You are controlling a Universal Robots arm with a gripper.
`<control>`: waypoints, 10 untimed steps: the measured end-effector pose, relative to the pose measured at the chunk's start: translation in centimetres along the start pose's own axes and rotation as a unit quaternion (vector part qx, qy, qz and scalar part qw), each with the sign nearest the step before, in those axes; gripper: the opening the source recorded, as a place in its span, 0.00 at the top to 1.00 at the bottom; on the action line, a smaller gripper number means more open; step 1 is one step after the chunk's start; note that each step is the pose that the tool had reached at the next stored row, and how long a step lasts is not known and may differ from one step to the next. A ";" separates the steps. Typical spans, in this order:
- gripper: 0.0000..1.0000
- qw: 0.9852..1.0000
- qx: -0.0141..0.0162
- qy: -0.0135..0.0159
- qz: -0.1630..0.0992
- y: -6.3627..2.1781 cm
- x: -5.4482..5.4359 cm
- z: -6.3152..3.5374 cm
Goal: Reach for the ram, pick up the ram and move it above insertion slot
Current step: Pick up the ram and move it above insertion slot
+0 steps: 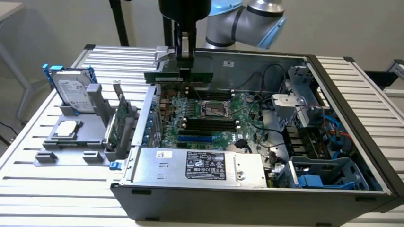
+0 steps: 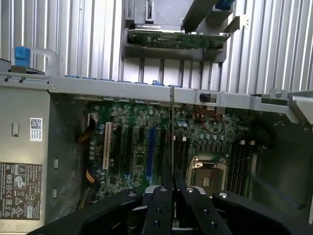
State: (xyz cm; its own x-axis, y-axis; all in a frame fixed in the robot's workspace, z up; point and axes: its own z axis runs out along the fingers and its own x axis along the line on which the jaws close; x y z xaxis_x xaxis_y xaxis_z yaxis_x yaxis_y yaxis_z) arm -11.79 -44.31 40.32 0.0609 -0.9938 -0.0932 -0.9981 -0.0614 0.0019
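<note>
Above the open case (image 1: 353, 142), the gripper (image 1: 184, 64) hangs with its fingers (image 2: 164, 205) closed on the ram (image 1: 179, 76), held level and edge-down over the motherboard (image 1: 208, 118). From the wrist view, the ram (image 2: 172, 142) shows as a thin vertical edge between the fingers.

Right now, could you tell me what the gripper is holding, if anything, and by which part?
The gripper holds the ram, pinched at the middle of its top edge, with the stick hanging level above the motherboard.

Slatted metal table (image 1: 57, 189), open computer case (image 1: 252, 198), grey fixture tray (image 1: 69, 146)
</note>
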 end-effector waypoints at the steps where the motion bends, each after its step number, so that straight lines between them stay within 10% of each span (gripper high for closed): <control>1: 0.87 1.000 0.000 0.000 0.000 -0.28 -0.2 0.05; 10: 0.87 1.000 0.000 0.000 0.000 -2.88 -2.5 0.63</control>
State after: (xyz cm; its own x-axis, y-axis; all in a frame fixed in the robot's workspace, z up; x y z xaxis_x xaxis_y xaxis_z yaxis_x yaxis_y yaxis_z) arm -9.08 -41.54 39.92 0.0610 -0.9938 -0.0933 -0.9981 -0.0614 0.0018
